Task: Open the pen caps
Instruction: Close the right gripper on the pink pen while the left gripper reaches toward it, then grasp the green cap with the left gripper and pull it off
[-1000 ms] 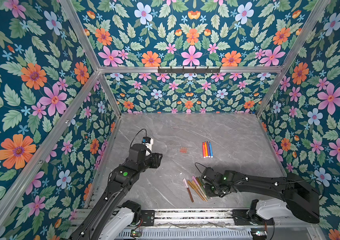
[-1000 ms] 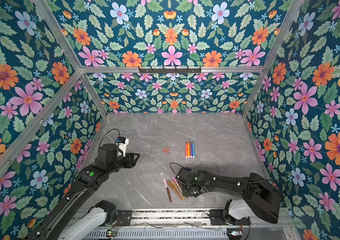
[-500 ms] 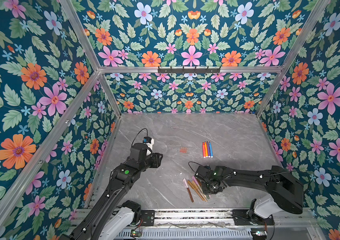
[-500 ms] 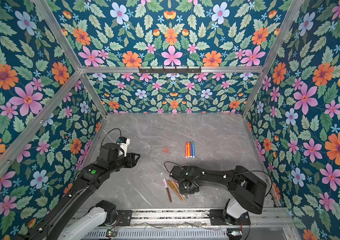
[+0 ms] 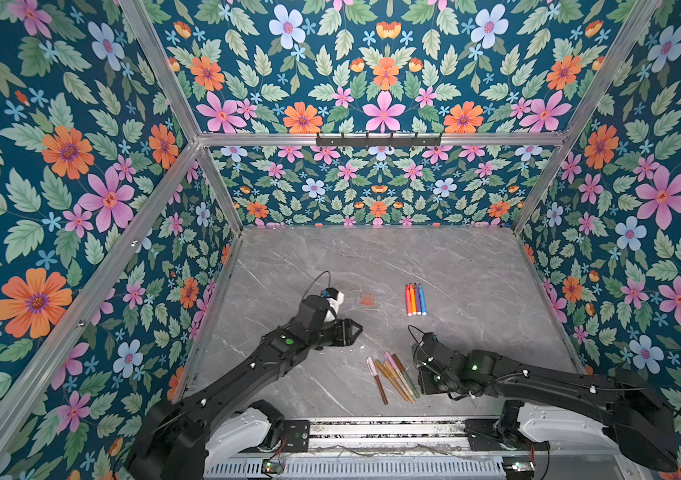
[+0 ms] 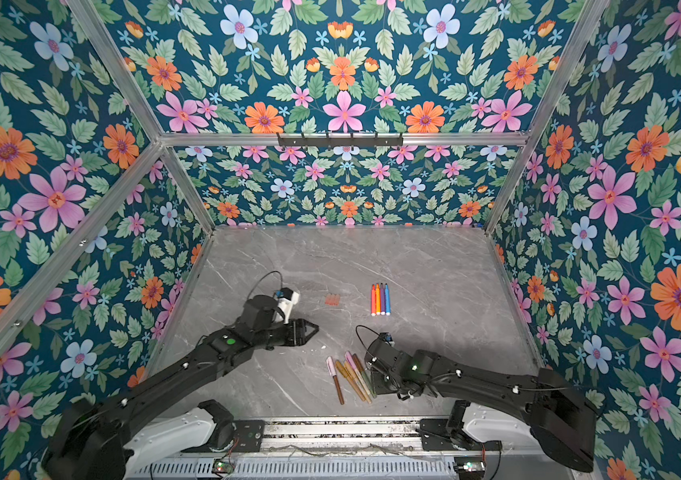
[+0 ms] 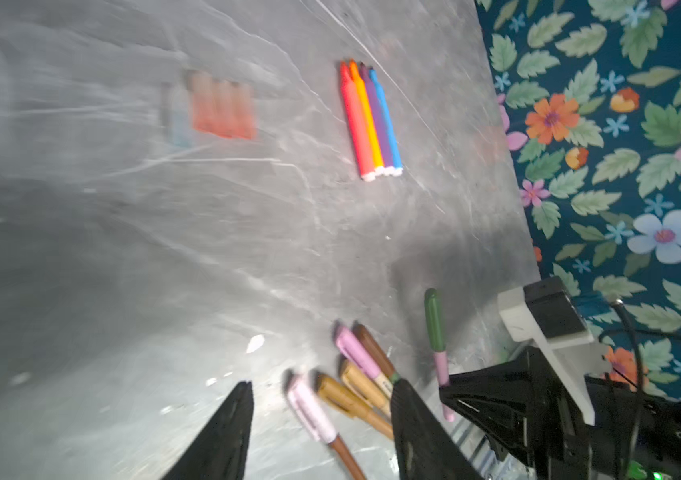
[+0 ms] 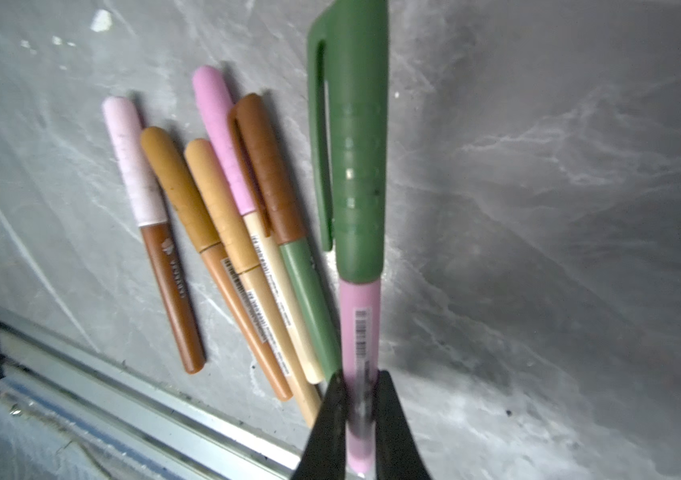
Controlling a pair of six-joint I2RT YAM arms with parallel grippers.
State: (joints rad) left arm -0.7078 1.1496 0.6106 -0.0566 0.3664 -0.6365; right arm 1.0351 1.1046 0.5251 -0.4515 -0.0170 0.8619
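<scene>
Four uncapped pens [image 5: 415,300], red, orange, purple and blue, lie side by side toward the right of the table [image 5: 476,266], tips pointing far. Just left of them, three peach-orange caps [image 5: 367,299] lie in a row. Near the front edge, five capped pens [image 5: 393,378] lie fanned together, with pale pink, gold, gold, pink and brown caps. Just right of them, a pink pen [image 8: 359,324] with its green cap [image 8: 357,166] still on is pinched at its bare end by the right gripper [image 8: 361,399]

Your reference: the row of four pens [image 5: 415,300]. To its left, near, lie loose caps [image 5: 366,299]. Well in front of it fan five capped pens [image 5: 395,374], with a sixth pen [image 8: 361,232] raised above the table [image 5: 476,266].
</scene>
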